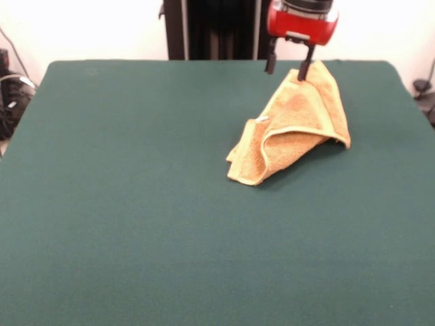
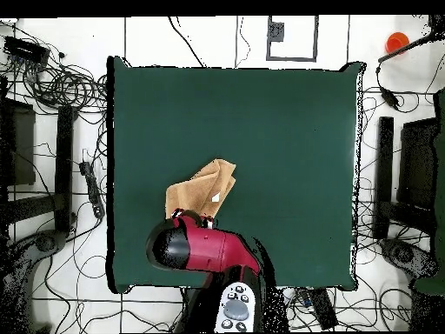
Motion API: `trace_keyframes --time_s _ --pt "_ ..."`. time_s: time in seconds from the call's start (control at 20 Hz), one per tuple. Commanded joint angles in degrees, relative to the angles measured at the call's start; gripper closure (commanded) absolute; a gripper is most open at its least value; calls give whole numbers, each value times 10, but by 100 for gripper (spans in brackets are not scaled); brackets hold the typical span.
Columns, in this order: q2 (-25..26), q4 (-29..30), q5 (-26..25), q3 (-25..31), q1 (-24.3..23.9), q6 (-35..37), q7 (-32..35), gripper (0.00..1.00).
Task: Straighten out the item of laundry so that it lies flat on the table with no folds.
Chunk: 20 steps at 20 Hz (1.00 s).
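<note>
The orange-tan towel (image 1: 299,125) lies crumpled on the far right part of the dark green table (image 1: 136,204). It is folded over itself, with a rolled fold at its near edge and a tiny white tag on its left side. My gripper (image 1: 287,70) hangs over the towel's far corner, its two black fingers apart. The right finger (image 1: 305,70) is at the towel's far tip and the left finger is beside the cloth. In the overhead view the towel (image 2: 204,190) shows just beyond the red arm head (image 2: 187,245), which hides the fingers.
The black pedestal (image 1: 211,30) stands behind the table's far edge. Cables and stands (image 2: 52,87) lie on the floor around the table. An orange object (image 2: 396,41) sits on the floor at a near corner.
</note>
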Motion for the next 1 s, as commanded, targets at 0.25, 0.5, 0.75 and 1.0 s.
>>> trace_keyframes --time_s 0.25,0.5,0.75,1.0 --pt "7 -2 3 45 35 -37 95 0" --pt "12 -17 2 35 52 -41 95 0" --pt "20 -36 12 31 57 -43 98 0" --pt "27 -55 14 38 48 -20 87 0"
